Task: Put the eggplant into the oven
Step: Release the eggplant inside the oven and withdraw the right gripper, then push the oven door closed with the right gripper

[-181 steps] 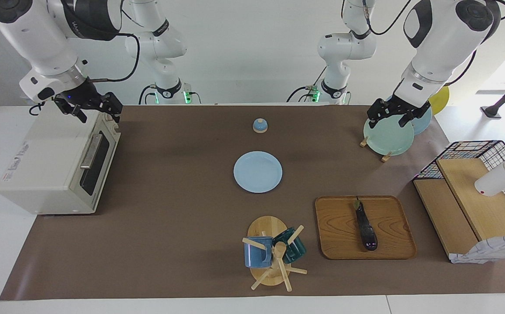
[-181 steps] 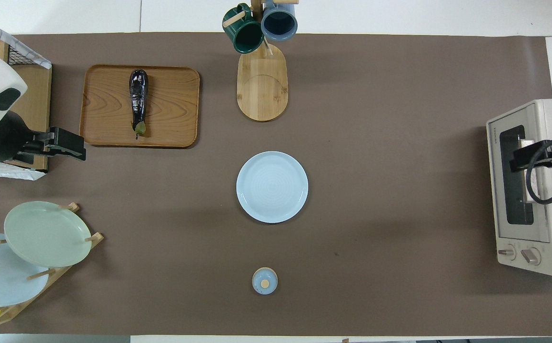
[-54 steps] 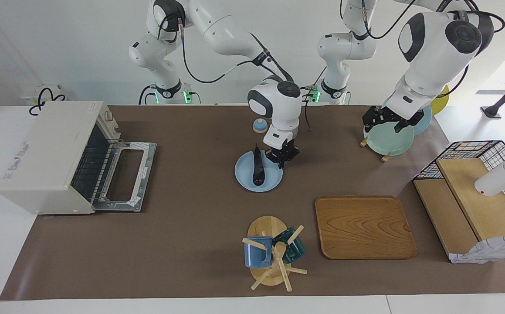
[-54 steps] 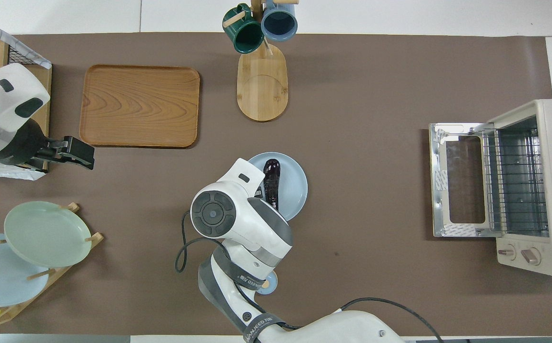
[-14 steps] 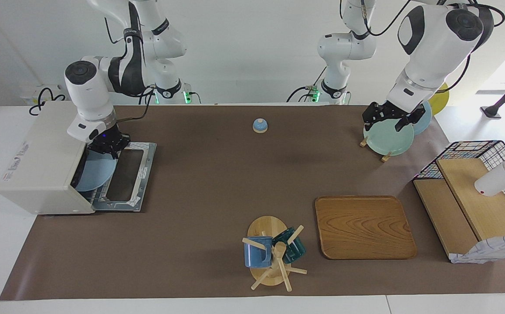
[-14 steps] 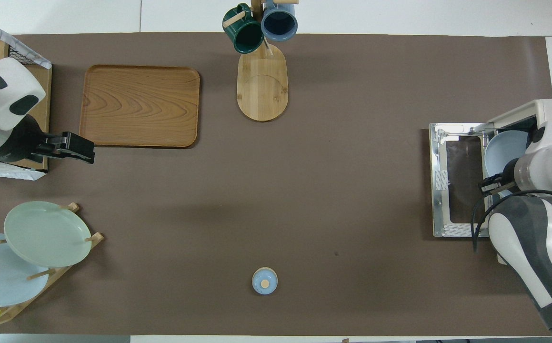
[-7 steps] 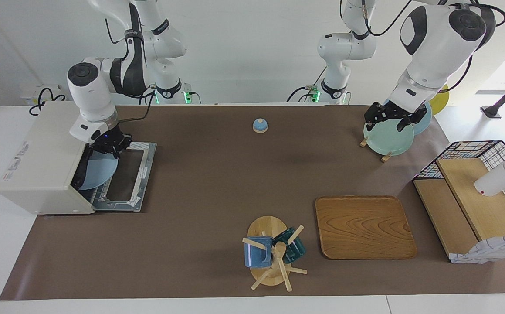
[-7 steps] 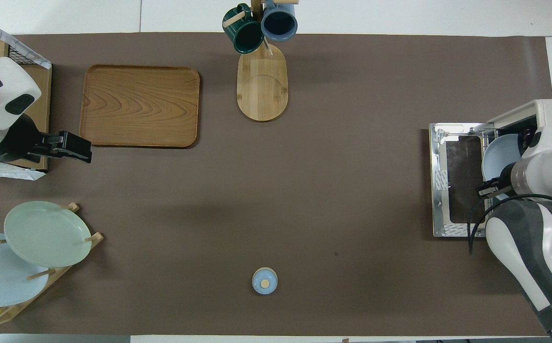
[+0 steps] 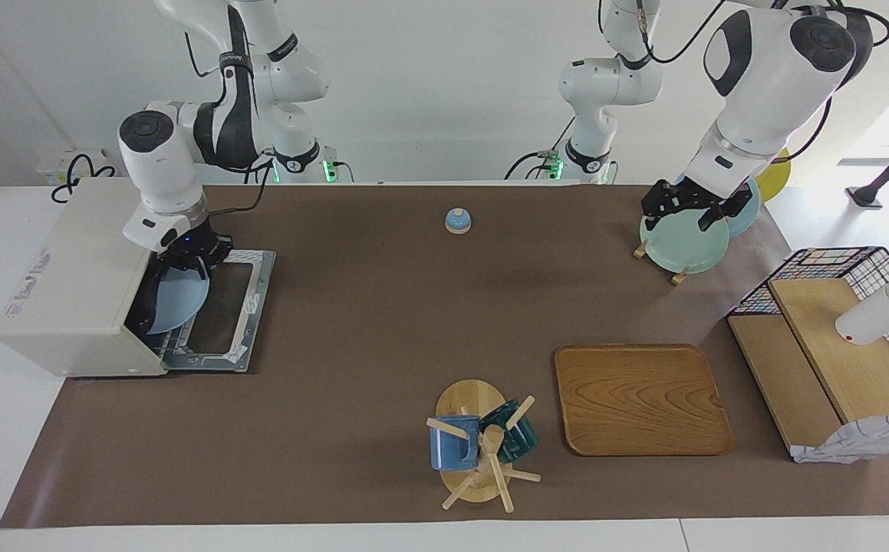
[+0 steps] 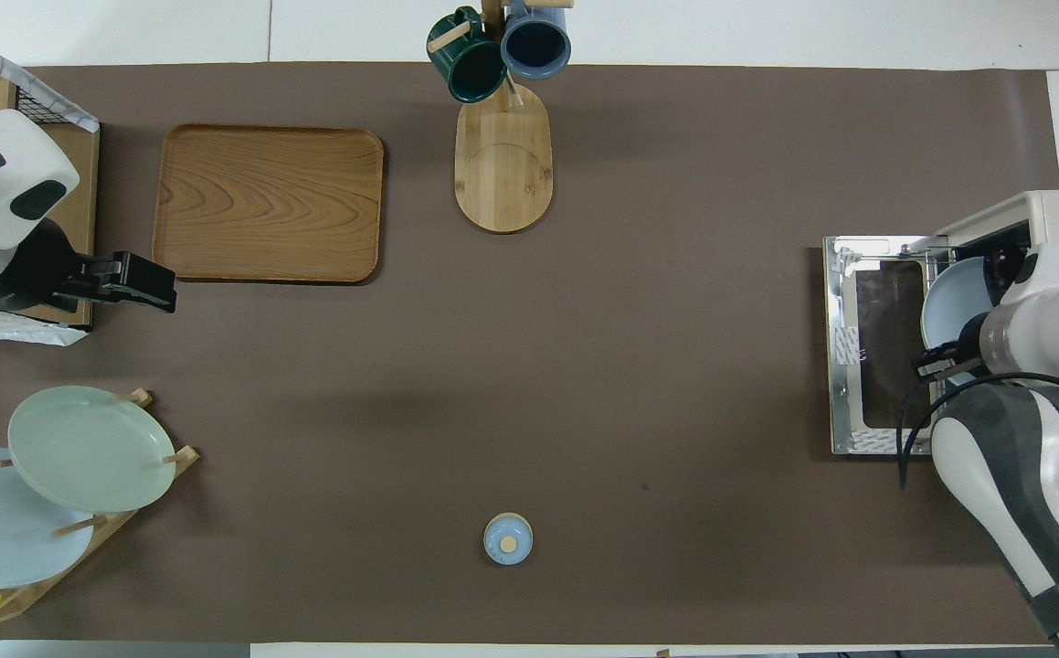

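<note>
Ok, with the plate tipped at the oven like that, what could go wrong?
The right gripper holds the light blue plate steeply tilted in the oven mouth; it could slip onto the open door. The eggplant cannot be made out, so it may land on the door instead. The left gripper waits near the wooden tray.

The oven (image 9: 76,284) mouth is filled by the tilted blue plate (image 9: 176,303) and the right gripper (image 9: 183,257) above it, with the lowered door (image 9: 222,314) in front. The middle of the counter (image 9: 352,322) is open; only a small bell (image 9: 457,221) stands near the robots.
</note>
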